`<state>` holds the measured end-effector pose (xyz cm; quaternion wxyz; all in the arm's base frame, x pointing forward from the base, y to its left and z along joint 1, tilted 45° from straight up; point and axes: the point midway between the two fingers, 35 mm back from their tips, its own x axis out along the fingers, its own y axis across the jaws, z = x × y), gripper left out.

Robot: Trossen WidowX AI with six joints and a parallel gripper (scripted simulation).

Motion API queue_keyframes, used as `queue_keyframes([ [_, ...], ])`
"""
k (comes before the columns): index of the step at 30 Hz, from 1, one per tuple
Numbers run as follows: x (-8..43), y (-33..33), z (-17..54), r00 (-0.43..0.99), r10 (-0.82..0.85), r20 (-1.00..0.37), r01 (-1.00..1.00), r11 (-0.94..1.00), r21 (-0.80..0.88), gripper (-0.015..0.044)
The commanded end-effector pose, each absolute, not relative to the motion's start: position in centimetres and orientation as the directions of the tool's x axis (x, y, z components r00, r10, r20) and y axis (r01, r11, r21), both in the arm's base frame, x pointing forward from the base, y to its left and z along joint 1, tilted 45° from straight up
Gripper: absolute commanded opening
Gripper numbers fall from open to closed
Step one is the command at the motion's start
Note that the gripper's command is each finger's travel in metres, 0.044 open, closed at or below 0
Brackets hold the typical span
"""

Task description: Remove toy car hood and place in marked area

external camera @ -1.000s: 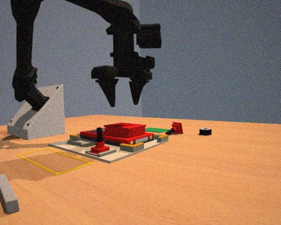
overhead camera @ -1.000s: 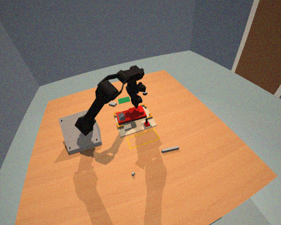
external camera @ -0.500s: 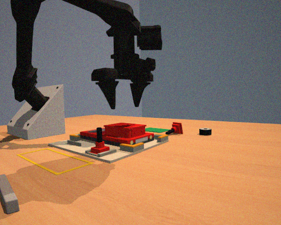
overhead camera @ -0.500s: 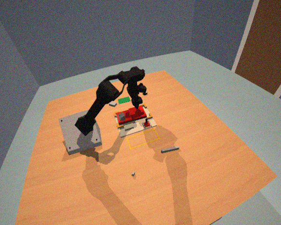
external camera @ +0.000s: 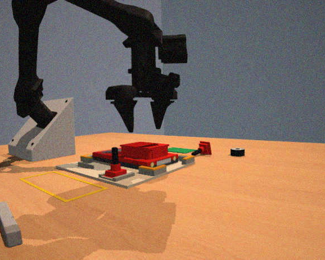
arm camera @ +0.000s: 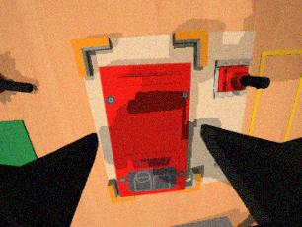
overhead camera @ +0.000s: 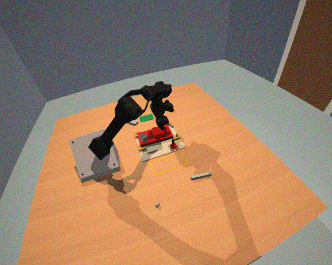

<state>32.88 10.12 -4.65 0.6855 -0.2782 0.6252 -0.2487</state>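
Below the spread fingers (external camera: 129, 119): toy car (external camera: 135, 155).
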Motion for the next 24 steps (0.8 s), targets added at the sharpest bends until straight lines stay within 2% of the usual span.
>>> queue_keyframes([
  [1,32.8,9.8,-4.9,0.095,-0.692,-0.715,-0.013,0.718,-0.696,0.0440],
  [24,32.9,8.2,-6.3,0.095,-0.693,-0.714,-0.013,0.717,-0.697,0.0440],
])
